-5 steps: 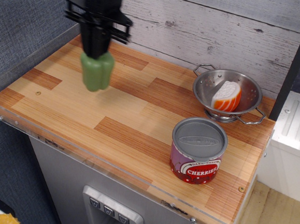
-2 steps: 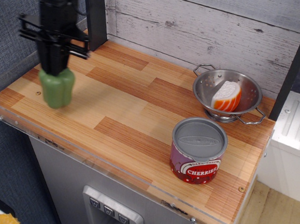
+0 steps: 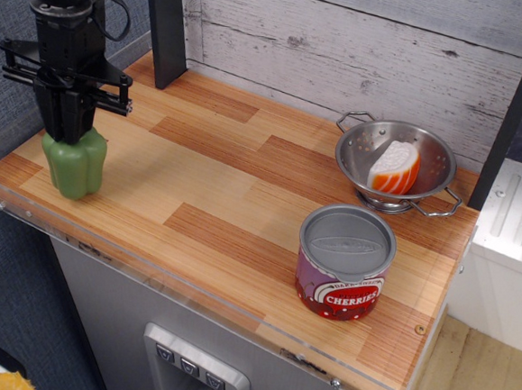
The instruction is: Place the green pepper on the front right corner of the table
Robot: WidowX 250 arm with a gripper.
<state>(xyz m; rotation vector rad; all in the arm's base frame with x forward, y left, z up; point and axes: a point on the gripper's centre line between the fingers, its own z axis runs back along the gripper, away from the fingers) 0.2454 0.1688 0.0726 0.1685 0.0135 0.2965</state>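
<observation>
The gripper (image 3: 67, 135) comes straight down from above at the left end of the table, black arm upright, and its jaws are clamped on the top of the green pepper (image 3: 74, 167). The pepper hangs upright below the fingers, lobes down, its top hidden between them. Its bottom sits low over the wood close to the front left edge as the camera sees it; whether it touches the boards I cannot tell.

That places the pepper by the corner of the table (image 3: 10, 171) with the darker plank patch, next to the blue-grey fabric wall (image 3: 7, 256). The clear plastic rim (image 3: 146, 272) runs along the front edge just below it.

Across the table, well apart from the pepper, a metal colander (image 3: 415, 185) stands at the back right, near the pale plank wall (image 3: 364, 40). Inside it lies an orange-and-white wedge (image 3: 395, 168), leaning against the bowl's side. In front of the colander, towards the near right corner, a cherries can (image 3: 344, 263) stands upright, grey lid on top, red label facing the camera.

A dark post (image 3: 166, 25) rises from the back left of the table, just behind the arm. The middle boards lie between the pepper and the can.
</observation>
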